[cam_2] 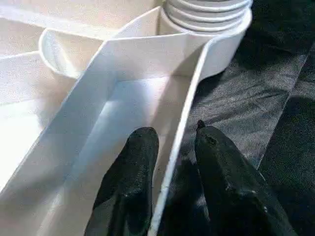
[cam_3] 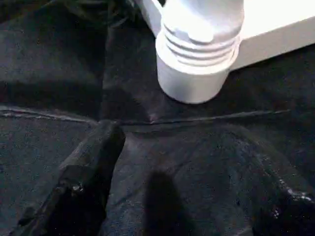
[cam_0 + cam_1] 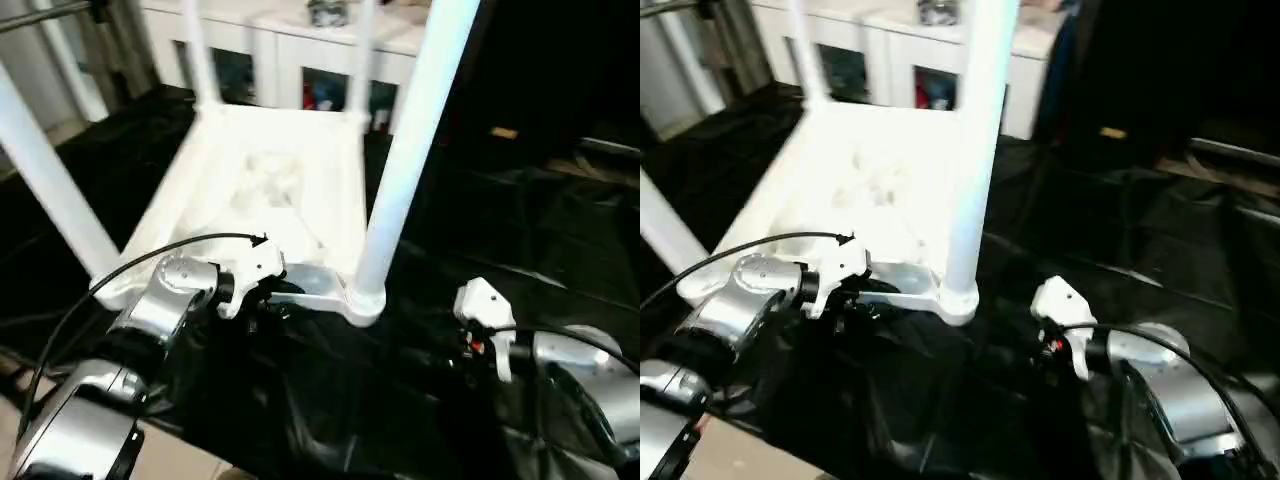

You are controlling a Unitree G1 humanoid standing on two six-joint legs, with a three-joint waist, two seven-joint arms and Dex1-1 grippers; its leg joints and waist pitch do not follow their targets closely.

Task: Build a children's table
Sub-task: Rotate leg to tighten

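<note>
Black sheeting (image 3: pixel 480 250) covers the whole work surface, creased and shiny. On it the children's table (image 3: pixel 270 190) lies upside down, ribbed underside up, in the left-centre of the scene, running from near the robot out toward the far side. Legs stand up from its corner sockets: near-right leg (image 3: pixel 410 150) tall and closest to centre, near-left leg (image 3: pixel 45 180) leaning out toward the left edge, two far legs (image 3: pixel 198 50) thinner in view at the far end. Behind it, far side, a white cabinet (image 3: pixel 300 60) with glass doors. Far right is dark; can't make out what's there. Left arm (image 3: pixel 150 310), silver, comes in from near left with a black cable looped over it; its pincer (image 1: pixel 172 142) sits at the table's near edge, just left of the near-right corner socket (image 1: pixel 211 29). Wrist view shows it straddling the thin upright rim wall (image 1: pixel 182 128), one black finger inside the channel, the other outside over the sheeting, gap narrow; whether the pads actually touch the wall I can't tell. Right arm (image 3: pixel 580 380) comes in from near right, its pincer (image 2: pixel 187 162) low over the sheeting, near side of the corner socket and apart from it, fingers spread wide, gripping nothing.
</note>
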